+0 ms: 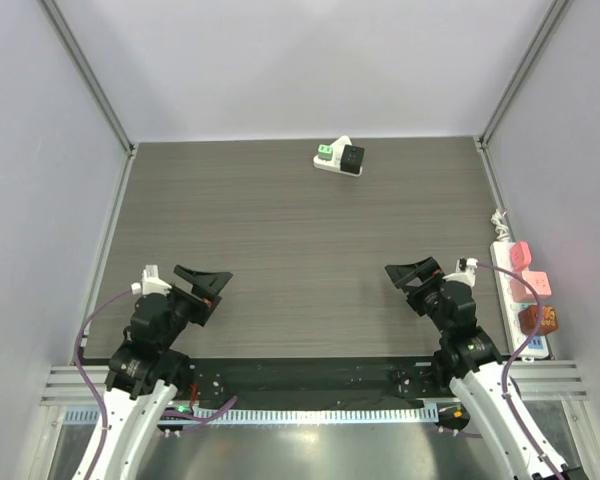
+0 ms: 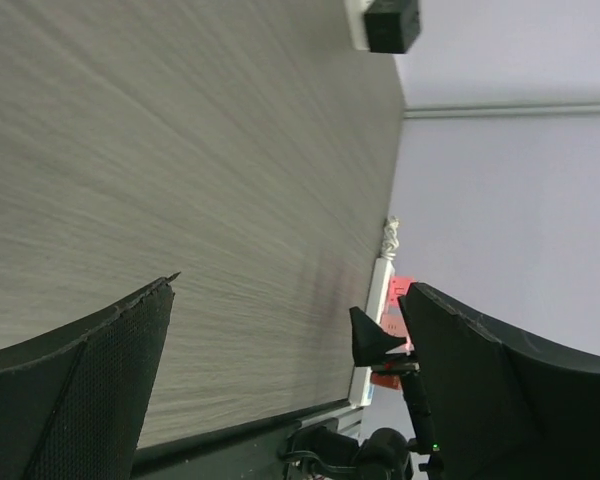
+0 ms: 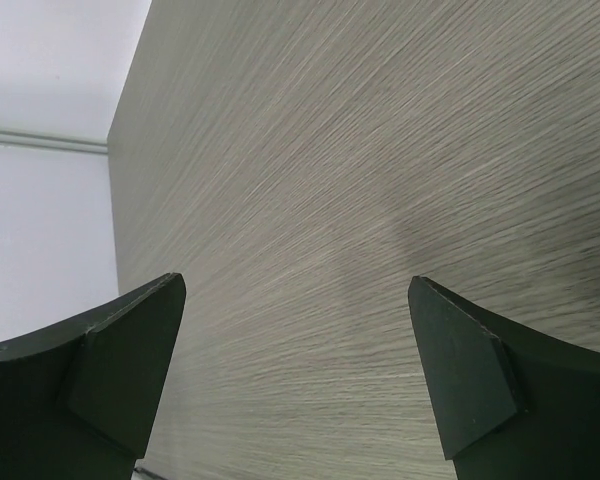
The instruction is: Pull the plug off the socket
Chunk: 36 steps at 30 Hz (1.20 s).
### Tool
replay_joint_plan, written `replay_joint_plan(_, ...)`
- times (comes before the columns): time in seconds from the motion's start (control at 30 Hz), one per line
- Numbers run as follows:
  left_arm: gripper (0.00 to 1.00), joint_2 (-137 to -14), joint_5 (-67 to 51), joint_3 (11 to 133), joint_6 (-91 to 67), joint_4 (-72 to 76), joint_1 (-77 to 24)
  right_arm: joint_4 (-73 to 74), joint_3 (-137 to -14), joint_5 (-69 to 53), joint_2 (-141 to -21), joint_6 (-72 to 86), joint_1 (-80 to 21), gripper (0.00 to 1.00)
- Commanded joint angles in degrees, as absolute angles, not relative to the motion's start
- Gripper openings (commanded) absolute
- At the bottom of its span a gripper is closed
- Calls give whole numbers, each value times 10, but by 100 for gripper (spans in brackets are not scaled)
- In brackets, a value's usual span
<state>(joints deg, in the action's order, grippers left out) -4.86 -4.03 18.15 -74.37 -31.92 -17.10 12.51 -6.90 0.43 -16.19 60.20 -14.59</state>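
A small white socket block (image 1: pixel 332 165) lies at the far middle of the table, with a black plug (image 1: pixel 353 158) and a green plug (image 1: pixel 327 152) seated in it. The black plug (image 2: pixel 392 24) also shows at the top of the left wrist view. My left gripper (image 1: pixel 206 281) is open and empty near the front left. My right gripper (image 1: pixel 413 272) is open and empty near the front right. Both are far from the socket block. The left wrist view shows open jaws (image 2: pixel 290 300); the right wrist view shows open jaws (image 3: pixel 295 290) over bare table.
A white power strip (image 1: pixel 521 296) lies along the right edge with pink, red and brown plugs in it; it also shows in the left wrist view (image 2: pixel 378 320). The table (image 1: pixel 300 260) is dark wood grain, walled on three sides.
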Motion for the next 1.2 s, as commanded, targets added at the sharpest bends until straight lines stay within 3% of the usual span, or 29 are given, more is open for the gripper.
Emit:
replay_joint_plan(0.0, 100, -67, -22, 196, -778, -356, -168, 137, -104, 40, -168, 556, -145, 100)
replay_joint_plan(0.27, 100, -112, -59, 171, -780, -255, -168, 196, -183, 54, -249, 494, -145, 100)
replay_joint_plan(0.5, 100, -140, -64, 122, -826, -40, -168, 200, -267, 39, -399, 411, -143, 100)
replay_joint_plan(0.77, 97, -412, -137, 270, -698, 17, -170, 168, -390, 146, -569, 360, -132, 100)
replay_joint_plan(1.17, 93, -715, -16, 457, -551, 186, -233, 44, -601, 31, -867, 263, -113, 100)
